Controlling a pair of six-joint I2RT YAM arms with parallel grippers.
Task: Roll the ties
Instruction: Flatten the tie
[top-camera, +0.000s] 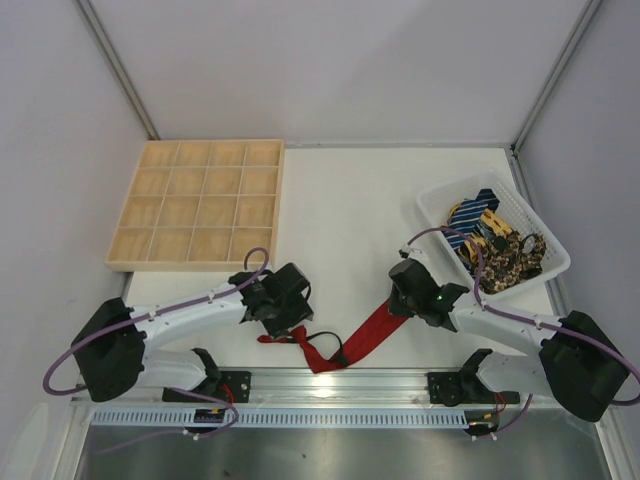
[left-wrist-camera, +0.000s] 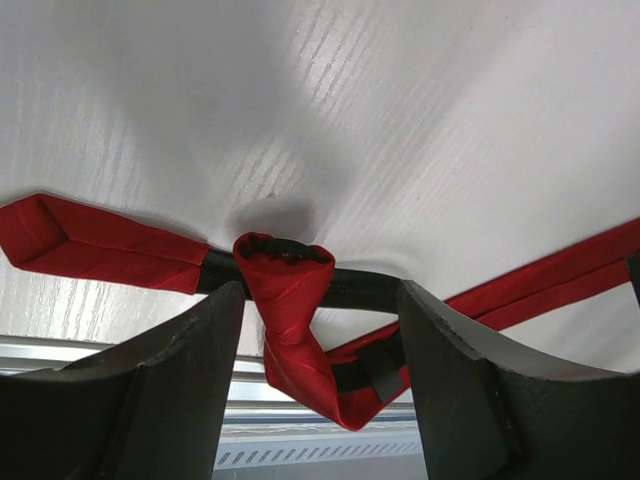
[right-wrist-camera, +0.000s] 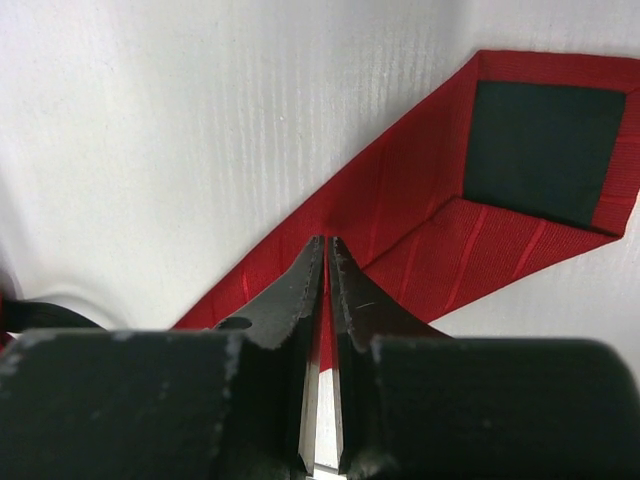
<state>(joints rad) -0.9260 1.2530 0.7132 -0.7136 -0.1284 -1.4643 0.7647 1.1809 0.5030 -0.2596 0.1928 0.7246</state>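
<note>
Nearest the arm bases, the red tie lies on the white worktop just above the metal rail, bent in a shallow V between the two arms. Its narrow end sits under the left tool, whose fingers stand apart on either side of a small upright knot of red fabric. In the left wrist view that knot is only the tie's ready-made one, with the tie's black backing showing beside it and the narrow tip lying flat to the left. The fingers do not appear to press on the cloth.

The wide end runs up and to the right under the right tool. In the right wrist view its fingers are drawn together, tips low over the red cloth near the broad blade, whose dark lining faces up. Whether a fold of the tie is pinched between them cannot be told.

By my reading the task is barely begun: one tie has no rolled turn yet, all its length is still unrolled, and no finished roll is visible anywhere.

Farther back on the right, a white basket holds the other ties, striped navy, yellow and speckled brown, in a heap. Far left sits a wooden tray of square compartments, none holding anything visible. Nothing blocks the red tie except the arms themselves; the purple cables loop close to the left tool.
</note>
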